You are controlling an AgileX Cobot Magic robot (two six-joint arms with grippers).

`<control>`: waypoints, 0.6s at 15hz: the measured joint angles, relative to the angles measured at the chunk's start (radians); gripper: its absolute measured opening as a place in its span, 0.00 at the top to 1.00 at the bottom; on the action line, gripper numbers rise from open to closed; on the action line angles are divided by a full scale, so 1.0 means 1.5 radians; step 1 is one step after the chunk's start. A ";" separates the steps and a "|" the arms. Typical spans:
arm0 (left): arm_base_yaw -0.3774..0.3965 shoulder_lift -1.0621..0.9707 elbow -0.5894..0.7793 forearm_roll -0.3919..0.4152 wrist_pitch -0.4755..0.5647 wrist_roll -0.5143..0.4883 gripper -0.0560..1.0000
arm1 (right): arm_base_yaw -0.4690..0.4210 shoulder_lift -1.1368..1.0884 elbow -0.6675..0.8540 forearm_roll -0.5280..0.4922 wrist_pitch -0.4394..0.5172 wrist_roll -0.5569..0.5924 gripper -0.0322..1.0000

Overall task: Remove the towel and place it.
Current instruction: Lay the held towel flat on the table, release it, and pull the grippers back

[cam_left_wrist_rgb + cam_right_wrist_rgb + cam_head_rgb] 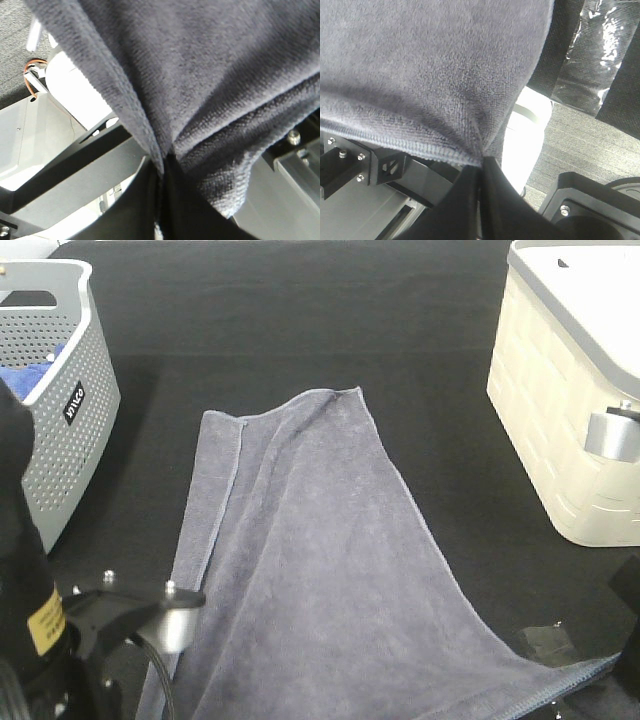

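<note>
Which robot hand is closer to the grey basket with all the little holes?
Left. The left gripper pinches a corner of the towel on the side of the grey basket. The right gripper pinches the other corner, across the towel, towards the cream basket.

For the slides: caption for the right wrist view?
Right gripper shut on the hemmed edge of a slate grey-blue terry towel.

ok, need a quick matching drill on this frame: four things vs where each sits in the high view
Things:
1. towel
2. grey basket
3. cream basket
4. blue cloth

Places:
A. right edge of the view
B. inside the grey basket
C. spread across the middle, between the baskets
D. left edge of the view

Pairs: 1-C, 2-D, 3-A, 4-B
</note>
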 joint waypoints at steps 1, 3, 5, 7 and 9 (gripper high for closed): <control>-0.015 0.000 0.000 -0.002 0.000 0.001 0.94 | 0.000 0.000 0.003 0.000 0.000 0.000 0.97; -0.031 0.000 0.000 0.000 0.000 0.002 0.94 | 0.000 -0.001 0.014 0.001 0.000 0.000 0.97; -0.041 0.000 0.000 0.004 0.000 0.002 0.94 | 0.000 -0.001 0.037 0.001 0.000 0.000 0.97; -0.041 0.000 0.000 0.025 -0.001 -0.008 0.94 | 0.000 -0.001 0.039 0.005 0.000 0.000 0.97; -0.041 0.000 0.000 0.045 -0.003 -0.025 0.94 | 0.000 -0.001 0.039 0.011 0.001 0.000 0.97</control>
